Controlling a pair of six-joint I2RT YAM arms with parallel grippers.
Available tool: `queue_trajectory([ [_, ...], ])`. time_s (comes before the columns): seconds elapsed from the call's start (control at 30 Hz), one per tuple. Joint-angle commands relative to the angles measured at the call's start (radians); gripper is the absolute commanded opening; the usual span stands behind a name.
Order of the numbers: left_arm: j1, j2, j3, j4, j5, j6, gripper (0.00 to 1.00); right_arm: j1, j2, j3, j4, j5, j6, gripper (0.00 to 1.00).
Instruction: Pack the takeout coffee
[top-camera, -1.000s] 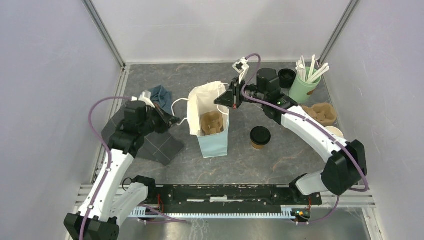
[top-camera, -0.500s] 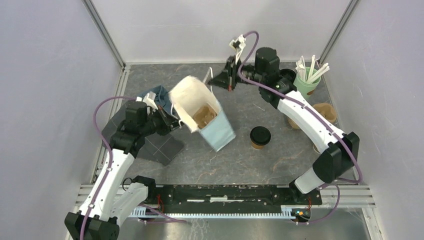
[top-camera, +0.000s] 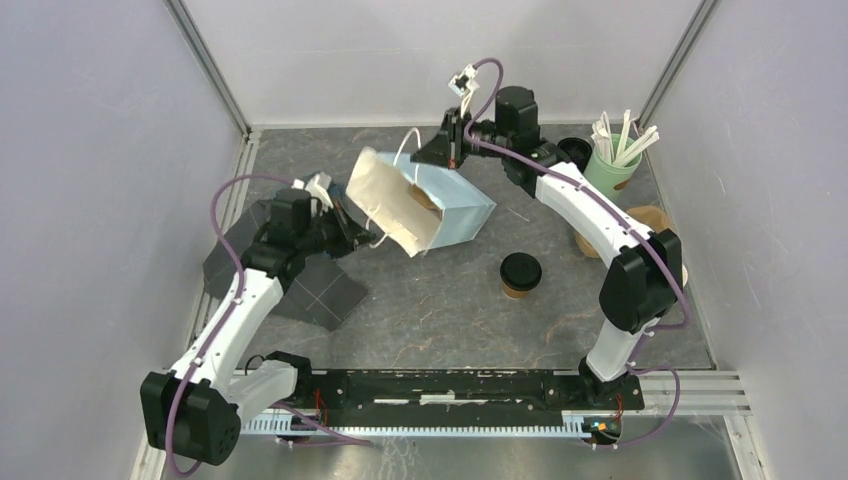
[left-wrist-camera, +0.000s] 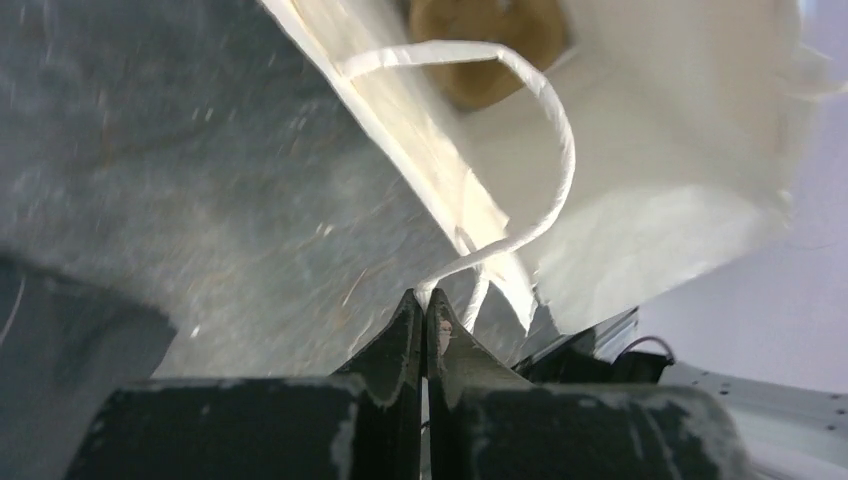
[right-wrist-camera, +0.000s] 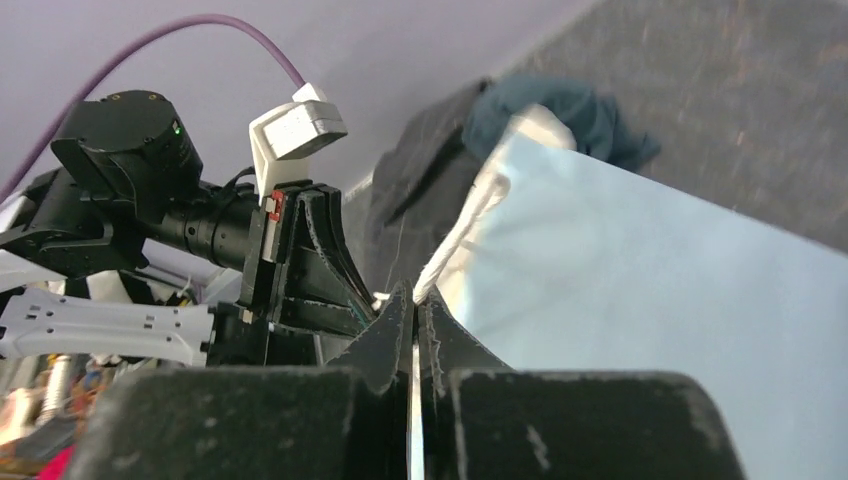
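Observation:
The takeout coffee (top-camera: 520, 272), a brown paper cup with a black lid, stands on the table right of centre, apart from both grippers. A light-blue paper bag (top-camera: 455, 208) with a white inside hangs tilted, its mouth facing front-left and a brown pulp carrier (top-camera: 421, 198) inside. My left gripper (top-camera: 366, 238) is shut on one white bag handle (left-wrist-camera: 560, 150) at its tips (left-wrist-camera: 425, 300); the carrier (left-wrist-camera: 490, 40) shows deep in the bag. My right gripper (top-camera: 441, 150) is shut on the other handle (right-wrist-camera: 470, 225), beside the bag's blue side (right-wrist-camera: 650, 270).
A green cup of white sticks (top-camera: 612, 165) and a black lid (top-camera: 574, 152) stand at the back right, brown paper ware (top-camera: 652, 218) near the right wall. A dark grey mat (top-camera: 322, 292) lies front-left. A blue cloth (right-wrist-camera: 575, 110) lies left of the bag.
The bag went from standing upright to lifted and tipped over, its base swinging back-right. The right gripper moved back and left with its handle; the left gripper shifted slightly right. The coffee has not moved.

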Motion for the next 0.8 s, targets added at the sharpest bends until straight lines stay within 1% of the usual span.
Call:
queue_trajectory([
  [0.0,-0.008,-0.062,-0.052,-0.077,0.022,0.100,0.02,-0.005,-0.020,-0.048,0.000,-0.049,-0.018,0.00],
  [0.07,-0.008,-0.080,-0.019,-0.086,0.014,0.102,0.02,-0.015,-0.016,-0.014,0.000,-0.042,-0.003,0.00],
  [0.1,-0.008,-0.083,0.015,-0.094,0.003,0.098,0.02,-0.017,-0.012,0.018,-0.033,-0.033,0.000,0.00],
  [0.23,-0.008,-0.056,0.200,-0.133,-0.059,0.083,0.02,-0.017,-0.011,0.139,-0.106,0.020,0.017,0.00],
  [0.3,-0.008,-0.031,0.302,-0.157,-0.113,0.083,0.02,-0.017,-0.036,0.152,-0.137,0.075,0.017,0.00],
  [0.37,-0.008,-0.006,0.368,-0.175,-0.167,0.084,0.02,-0.017,-0.085,0.105,-0.148,0.132,0.020,0.00],
  [0.5,-0.006,0.056,0.421,-0.227,-0.314,0.051,0.02,-0.016,-0.244,-0.135,-0.093,0.275,0.012,0.00],
  [0.57,-0.005,0.111,0.479,-0.253,-0.320,0.068,0.02,-0.018,-0.300,-0.195,-0.060,0.285,0.064,0.00],
  [0.6,-0.004,0.152,0.542,-0.290,-0.317,0.101,0.02,-0.008,-0.316,-0.204,-0.062,0.284,0.048,0.00],
  [0.67,-0.004,0.236,0.643,-0.354,-0.345,0.137,0.02,0.017,-0.358,-0.252,-0.067,0.329,0.017,0.00],
  [0.77,-0.003,0.297,0.728,-0.346,-0.341,0.143,0.02,0.022,-0.402,-0.297,-0.096,0.354,0.038,0.00],
])
